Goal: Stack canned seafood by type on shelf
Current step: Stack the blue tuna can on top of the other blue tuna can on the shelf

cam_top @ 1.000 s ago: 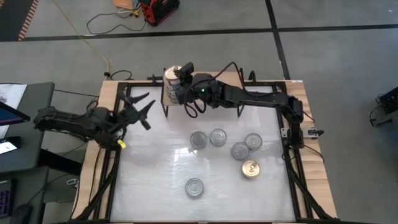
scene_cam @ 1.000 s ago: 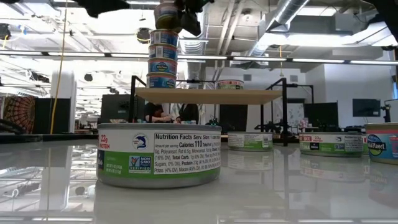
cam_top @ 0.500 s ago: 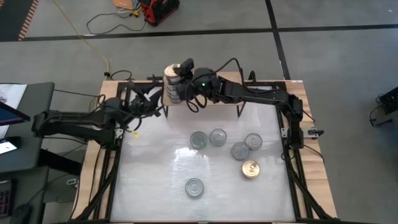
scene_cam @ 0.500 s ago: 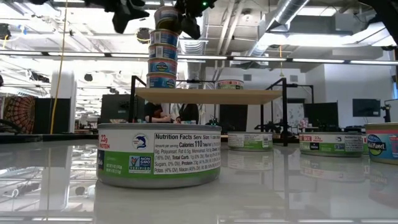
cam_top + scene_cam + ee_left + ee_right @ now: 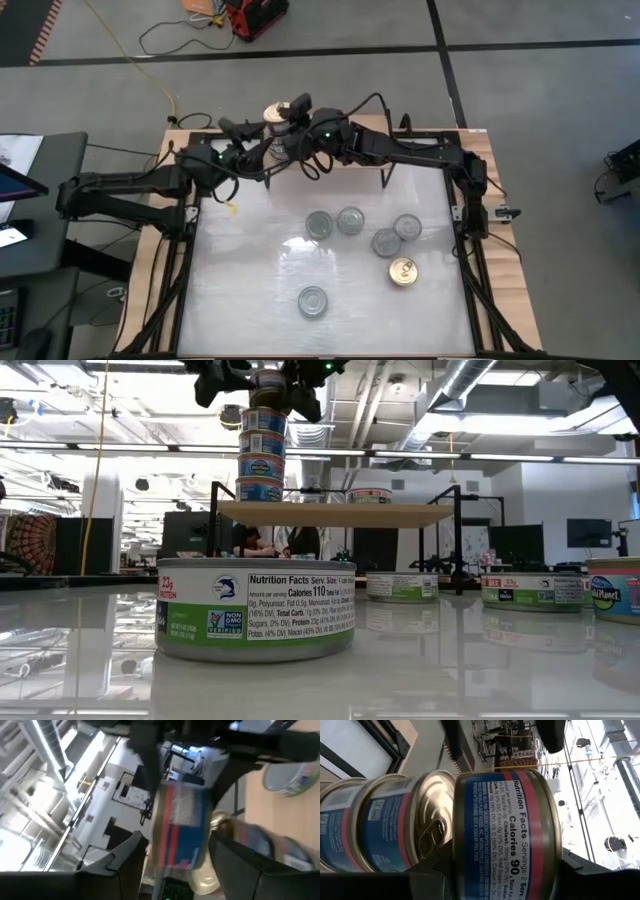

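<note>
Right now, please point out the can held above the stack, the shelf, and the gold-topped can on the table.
Held can (image 5: 506,837), right wrist view, on its side label.
Shelf (image 5: 400,514), low view, on the board's front edge.
Gold-topped can (image 5: 402,271), high view, on its lid.

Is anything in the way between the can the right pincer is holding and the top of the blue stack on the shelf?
Nothing visible. The held can hangs just above the stack in the right pincer, and the left pincer flanks it from the side, not underneath.
</note>
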Tool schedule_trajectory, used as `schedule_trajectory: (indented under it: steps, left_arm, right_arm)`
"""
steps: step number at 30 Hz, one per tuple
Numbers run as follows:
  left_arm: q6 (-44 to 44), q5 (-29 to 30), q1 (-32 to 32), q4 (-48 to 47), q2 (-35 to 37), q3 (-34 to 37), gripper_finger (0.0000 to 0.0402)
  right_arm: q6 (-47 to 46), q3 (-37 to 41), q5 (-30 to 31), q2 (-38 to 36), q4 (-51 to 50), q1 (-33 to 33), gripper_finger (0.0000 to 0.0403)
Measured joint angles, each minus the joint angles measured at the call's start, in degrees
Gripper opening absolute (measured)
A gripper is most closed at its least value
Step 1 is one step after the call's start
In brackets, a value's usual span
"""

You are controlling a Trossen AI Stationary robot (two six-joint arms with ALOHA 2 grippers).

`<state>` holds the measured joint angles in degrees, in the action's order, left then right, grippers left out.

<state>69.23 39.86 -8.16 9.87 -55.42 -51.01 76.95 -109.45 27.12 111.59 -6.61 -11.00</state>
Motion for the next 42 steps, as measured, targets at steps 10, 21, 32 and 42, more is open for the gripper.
schedule_trajectory:
  steps: [10, 21, 32, 42]
  left_arm:
    - [10.17, -1.14, -0.2, -1.89, -0.57, -0.07, 0.0284]
    - [11.55, -0.6, -3.41, 1.21, -2.13, -0.05, 0.0285]
    - [11.96, -0.17, -3.48, 1.32, -2.66, -0.05, 0.0198]
    - [12.2, 1.81, -3.42, 1.17, -2.67, -0.05, 0.0198]
  right_arm:
    - [-0.46, 0.0, -0.03, 0.0, 0.05, 0.11, 0.0213]
    - [0.02, 0.0, -0.17, 0.02, 0.22, 0.92, 0.0213]
    - [0.51, 0.0, -0.33, 0.09, 0.33, 0.9, 0.0213]
    - [-2.81, 0.0, -0.24, 0.09, 0.18, 0.64, 0.0243]
